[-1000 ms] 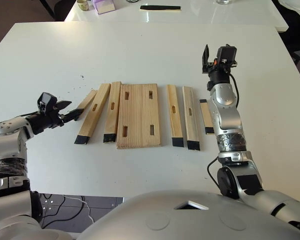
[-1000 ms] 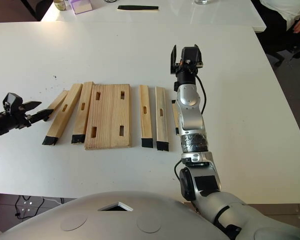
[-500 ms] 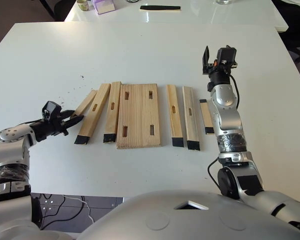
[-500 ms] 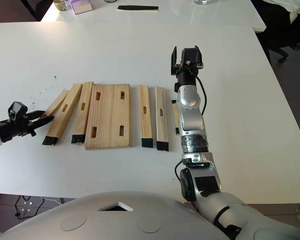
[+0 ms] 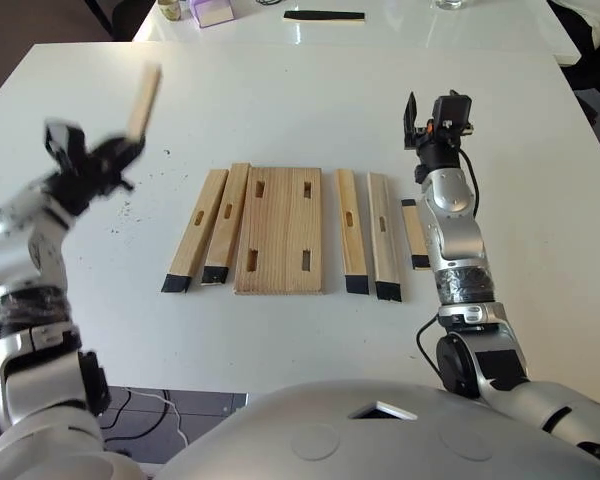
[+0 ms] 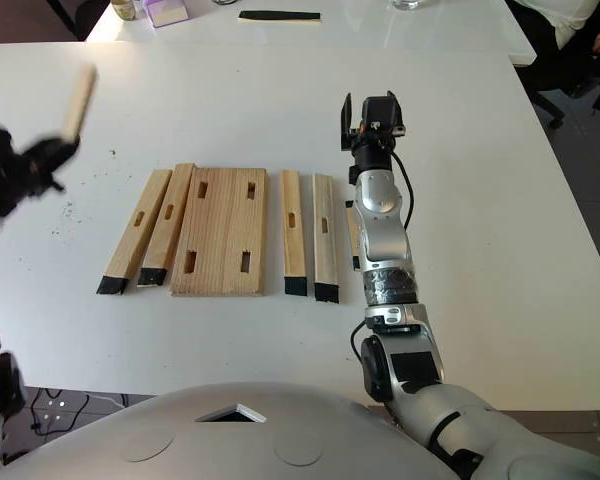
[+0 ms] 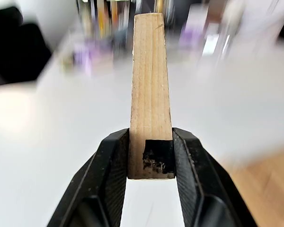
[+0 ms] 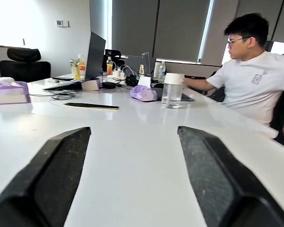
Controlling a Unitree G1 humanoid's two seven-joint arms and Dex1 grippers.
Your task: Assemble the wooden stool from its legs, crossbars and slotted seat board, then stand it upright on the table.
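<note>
The seat board (image 5: 278, 230) lies flat in the middle of the white surface (image 5: 280, 110), with two legs (image 5: 195, 228) just beside it on each side. The left tool (image 7: 150, 156) squeezes a short crossbar (image 7: 149, 85) up in the air. The right tool (image 8: 132, 130) is wide apart, holding nothing.

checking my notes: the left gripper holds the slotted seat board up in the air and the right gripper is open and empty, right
Not quite. The left gripper holds a crossbar in the air, not the seat board, which lies flat on the table; the left wrist view shows it. The right gripper is open and empty.
</note>
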